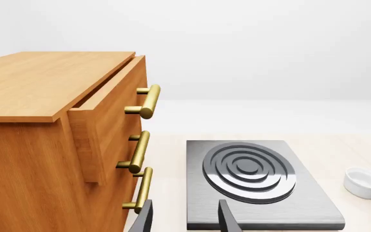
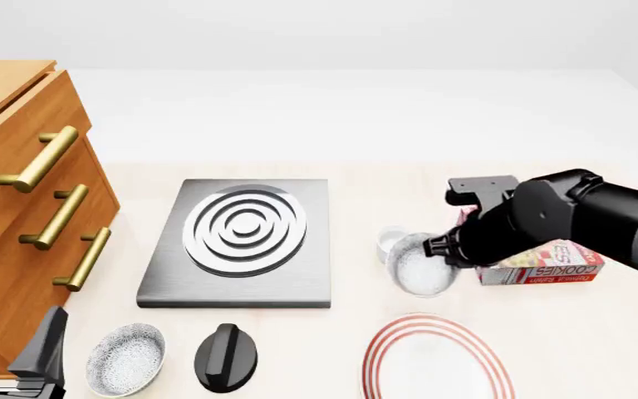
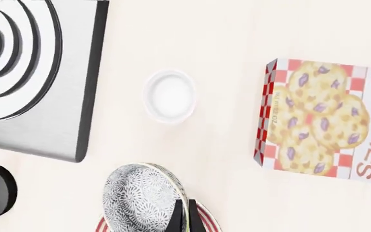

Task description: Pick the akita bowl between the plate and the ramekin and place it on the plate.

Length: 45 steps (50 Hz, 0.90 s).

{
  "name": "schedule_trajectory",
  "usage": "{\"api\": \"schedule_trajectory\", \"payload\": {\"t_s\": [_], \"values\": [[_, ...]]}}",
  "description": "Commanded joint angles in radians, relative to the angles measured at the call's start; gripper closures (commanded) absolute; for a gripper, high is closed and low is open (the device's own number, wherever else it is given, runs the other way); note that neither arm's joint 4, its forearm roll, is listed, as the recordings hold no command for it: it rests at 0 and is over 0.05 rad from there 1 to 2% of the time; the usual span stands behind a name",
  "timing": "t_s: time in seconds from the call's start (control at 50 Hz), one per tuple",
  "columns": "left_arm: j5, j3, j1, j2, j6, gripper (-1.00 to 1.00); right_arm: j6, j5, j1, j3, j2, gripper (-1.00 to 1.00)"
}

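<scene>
My right gripper [image 3: 184, 218] is shut on the rim of the akita bowl [image 3: 141, 198], a pale grey speckled bowl with a pale inside. In the front view the bowl [image 2: 420, 264] hangs tilted above the table, just past the far rim of the plate [image 2: 439, 359]. The plate is white with red rings, and its edge [image 3: 205, 223] shows under the bowl. The small white ramekin [image 2: 389, 239] stands right behind the bowl and is partly hidden; it also shows as the ramekin [image 3: 169, 95] and the ramekin [image 1: 364, 182]. My left gripper [image 2: 14, 345] is open and empty at the near left.
A second speckled bowl [image 2: 126, 359] and a black knob [image 2: 227, 357] sit at the front. The stove plate [image 2: 242, 241] lies mid-table. A cookie box [image 2: 543, 264] lies under my right arm. The wooden drawer cabinet [image 2: 20, 191] with brass handles stands at left.
</scene>
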Motion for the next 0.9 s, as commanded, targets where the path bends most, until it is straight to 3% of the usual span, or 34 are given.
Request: {"api": "schedule_trajectory", "payload": {"t_s": [0.02,0.36,0.68,0.9], "values": [[0.0,0.0,0.0,0.0,0.0,-1.0,-0.056,0.051,0.021,0.048,-0.121,1.0],[0.0,0.0,0.0,0.0,0.0,-1.0,-0.104,0.094,0.014,0.216,-0.327,1.0],[0.0,0.0,0.0,0.0,0.0,-1.0,-0.036,0.042,0.063,0.396,-0.435,1.0],[0.0,0.0,0.0,0.0,0.0,-1.0,-0.002,-0.049,0.105,0.454,-0.378,1.0]]}}
